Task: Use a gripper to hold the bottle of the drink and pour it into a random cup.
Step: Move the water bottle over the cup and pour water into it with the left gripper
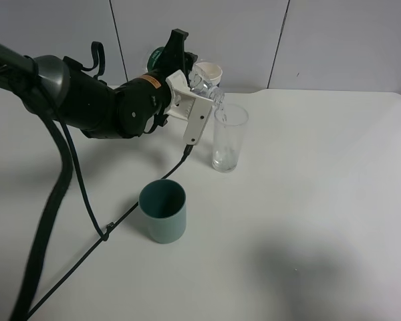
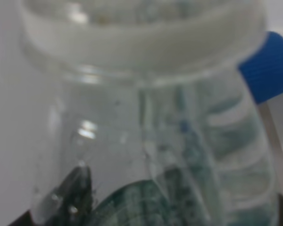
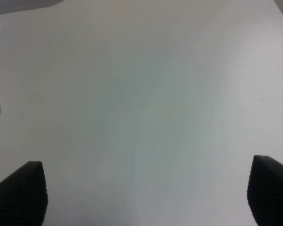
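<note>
Upper centre of the high view, the left white plastic gripper clamps the small clear green-labelled bottle, tipped over the tall clear glass. A white-rimmed blue cup stands just behind. A short teal cup and a black cable sit lower left on the white worktop. The right gripper gapes wide.
</note>
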Controlling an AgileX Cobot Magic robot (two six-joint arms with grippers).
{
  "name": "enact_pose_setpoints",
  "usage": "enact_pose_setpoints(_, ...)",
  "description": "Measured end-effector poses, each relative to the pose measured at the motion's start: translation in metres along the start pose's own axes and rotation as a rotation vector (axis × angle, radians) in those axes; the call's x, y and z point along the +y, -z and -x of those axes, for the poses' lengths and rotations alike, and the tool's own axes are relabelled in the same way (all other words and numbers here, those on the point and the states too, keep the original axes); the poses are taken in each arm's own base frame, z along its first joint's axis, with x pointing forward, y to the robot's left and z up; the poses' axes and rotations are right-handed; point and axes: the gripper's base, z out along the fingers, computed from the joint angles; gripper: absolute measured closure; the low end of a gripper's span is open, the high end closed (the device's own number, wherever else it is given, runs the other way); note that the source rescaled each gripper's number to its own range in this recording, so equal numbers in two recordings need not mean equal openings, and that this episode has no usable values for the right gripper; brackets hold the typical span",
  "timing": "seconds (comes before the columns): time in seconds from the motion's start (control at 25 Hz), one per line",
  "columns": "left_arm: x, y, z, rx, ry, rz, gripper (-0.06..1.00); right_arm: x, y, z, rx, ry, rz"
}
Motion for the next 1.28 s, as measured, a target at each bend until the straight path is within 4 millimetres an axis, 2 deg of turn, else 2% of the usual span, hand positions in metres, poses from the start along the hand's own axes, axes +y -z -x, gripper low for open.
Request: enact_pose_setpoints(1.28,-0.0029,0.0003,-0.0062,0.069,0.074,-0.029,0.92,0.0000,0.0000,0.0000,0.000,0.000,0.000)
